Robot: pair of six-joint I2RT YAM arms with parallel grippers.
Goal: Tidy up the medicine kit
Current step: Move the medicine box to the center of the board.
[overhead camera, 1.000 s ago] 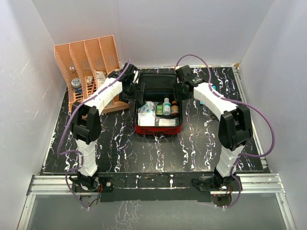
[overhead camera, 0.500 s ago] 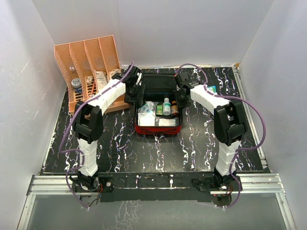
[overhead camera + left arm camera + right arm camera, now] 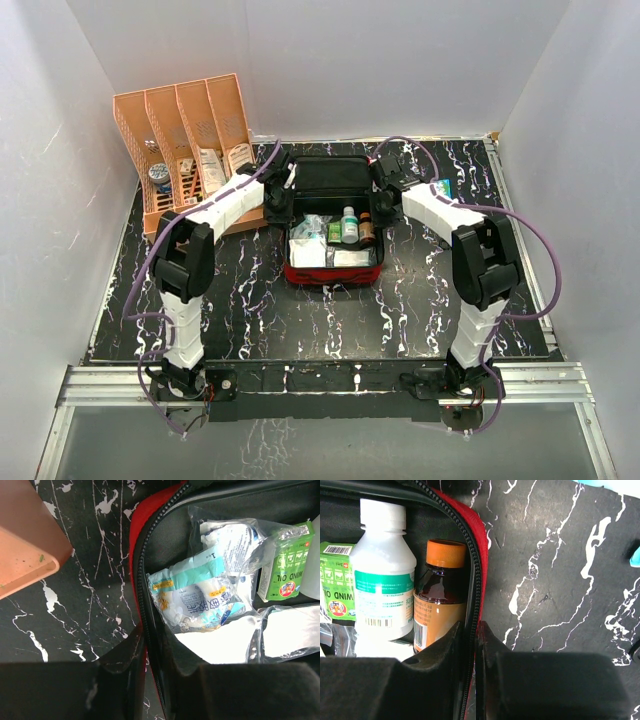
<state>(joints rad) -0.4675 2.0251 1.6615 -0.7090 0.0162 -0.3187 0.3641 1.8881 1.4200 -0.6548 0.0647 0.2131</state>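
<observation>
The medicine kit (image 3: 330,272), a red zip case with black lining, lies open mid-table with its lid (image 3: 330,175) folded back. Inside are a white bottle (image 3: 382,575), an amber bottle with an orange cap (image 3: 440,595), a green box (image 3: 287,565) and plastic packets (image 3: 200,600). My left gripper (image 3: 277,197) is shut on the kit's left zipper wall (image 3: 136,545), one finger inside and one outside (image 3: 152,665). My right gripper (image 3: 383,200) pinches the right zipper wall (image 3: 481,580) the same way (image 3: 471,645), right next to the amber bottle.
An orange slotted rack (image 3: 185,140) holding small items stands at the back left, its corner (image 3: 25,535) close to my left gripper. A teal item (image 3: 441,187) lies right of the kit. White walls enclose the black marbled table (image 3: 330,320).
Both grippers came in onto the kit's side walls and closed on them, the left from well open, the right from half open.
</observation>
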